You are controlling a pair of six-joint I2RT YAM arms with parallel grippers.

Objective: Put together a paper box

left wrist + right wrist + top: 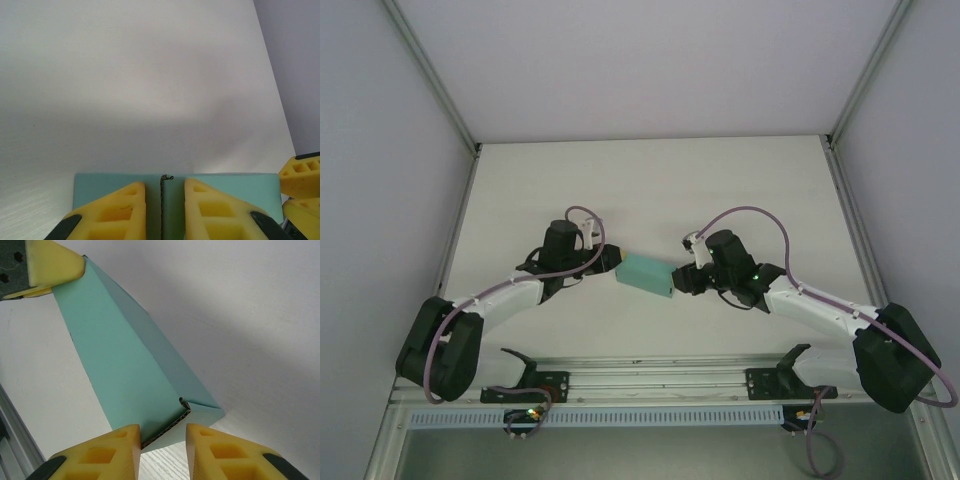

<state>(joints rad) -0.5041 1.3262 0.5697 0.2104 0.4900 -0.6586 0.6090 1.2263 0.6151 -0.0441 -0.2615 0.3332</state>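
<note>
Teal paper box [646,274] at the tabletop's [650,180] centre, apparently mid end-closing: left gripper [164,187] straddles one end seam, grip unclear; right gripper [163,432], jaws parted, brackets the other corner, needing a square pinch next.

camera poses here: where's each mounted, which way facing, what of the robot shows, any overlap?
Top external: above and behind the bases, looking down on the table; both arms, left gripper, right gripper, paper box between.
Left wrist: looks past its own fingers across the box to the table.
Right wrist: looks along the box's length past its own fingers.
Shared: both wrist views catch the box and the opposite gripper's yellow finger.
</note>
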